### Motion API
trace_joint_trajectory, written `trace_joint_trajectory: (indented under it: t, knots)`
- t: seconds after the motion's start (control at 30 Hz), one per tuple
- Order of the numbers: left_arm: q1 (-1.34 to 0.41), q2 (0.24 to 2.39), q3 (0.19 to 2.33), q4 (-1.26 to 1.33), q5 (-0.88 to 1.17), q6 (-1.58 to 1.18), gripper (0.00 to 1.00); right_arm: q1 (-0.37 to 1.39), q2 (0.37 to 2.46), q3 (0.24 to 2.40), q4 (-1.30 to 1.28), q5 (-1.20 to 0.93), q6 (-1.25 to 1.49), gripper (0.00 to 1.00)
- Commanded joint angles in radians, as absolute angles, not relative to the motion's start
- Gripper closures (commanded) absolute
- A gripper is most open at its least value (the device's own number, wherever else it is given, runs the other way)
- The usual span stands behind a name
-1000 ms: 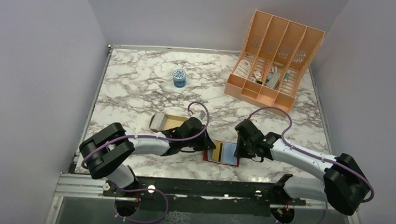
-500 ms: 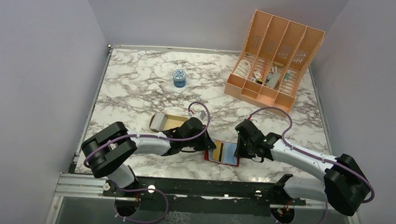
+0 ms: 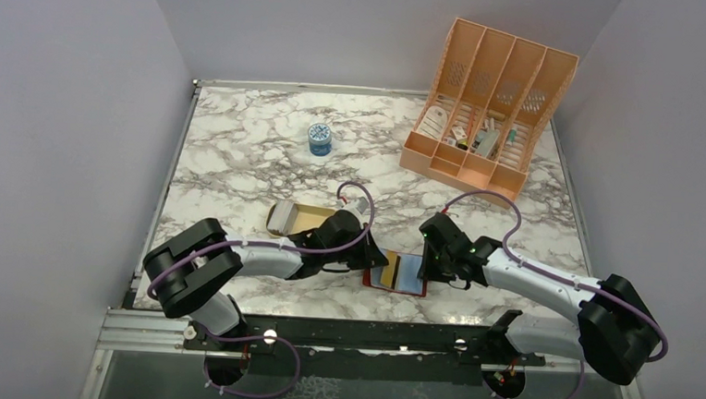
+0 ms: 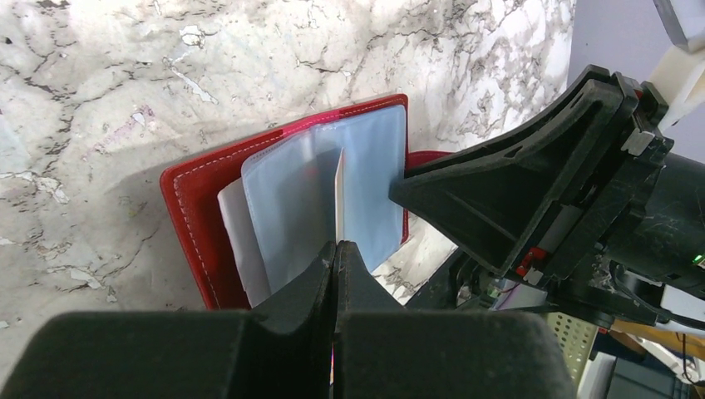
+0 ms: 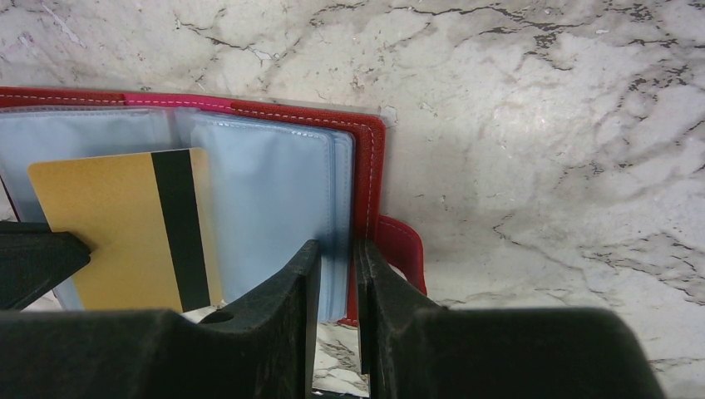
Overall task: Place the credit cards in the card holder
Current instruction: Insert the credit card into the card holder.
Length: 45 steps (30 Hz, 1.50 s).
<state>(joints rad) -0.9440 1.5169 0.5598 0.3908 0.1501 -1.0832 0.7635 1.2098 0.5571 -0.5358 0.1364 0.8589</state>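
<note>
L gripper [image 4: 335, 249]: jaws pressed shut, pinching a gold card [image 5: 108, 224] by one long edge. From the L wrist the card is edge-on, just a thin pale line rising from btwn the tips. The rest of it is hidden there.

R gripper [image 5: 337, 249]: jaws narrow, part open around the edge of the card holder [image 5: 370, 166], w/ pale blue pocket leaves btwn the fingers. How many leaves are btwn them is hard to make out.

The holder lies open and flat on the marble table [image 3: 241, 146], directly btwn the two sets of jaws. Its red cover is down and the blue pockets face up. The snap tab sticks out just beside the R jaws' outer finger. The holder's near edge is cut off by the R fingers.

The gold card is over the blue pockets, to the left of the R jaws. Its black stripe runs approx parallel to the R fingers, so the long axis seems to lie that way too. Its near end is hidden behind the finger body. Can't tell if it is inside a pocket or only resting on top.

A grey card stack [image 3: 281, 216] sits in a tan tray [image 3: 309, 217] behind the L jaws, partly hidden by the L arm.
</note>
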Motion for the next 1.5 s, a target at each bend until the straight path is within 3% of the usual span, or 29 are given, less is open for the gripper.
trace_joint_trajectory:
  t: [0.0,0.93,1.47]
  knots:
    - [-0.950,1.538,0.549,0.457,0.187,-1.085,1.00,0.759,1.232,0.518,-0.476,0.149,0.864,0.79]
    - [-0.953,1.566,0.504,0.465,0.005,-1.131,1.00,0.759,1.207,0.491,-0.440,0.081,0.895,0.77]
    - [-0.996,1.612,0.546,0.471,0.010,-1.136,1.00,0.759,1.208,0.497,-0.417,0.046,0.911,0.77]
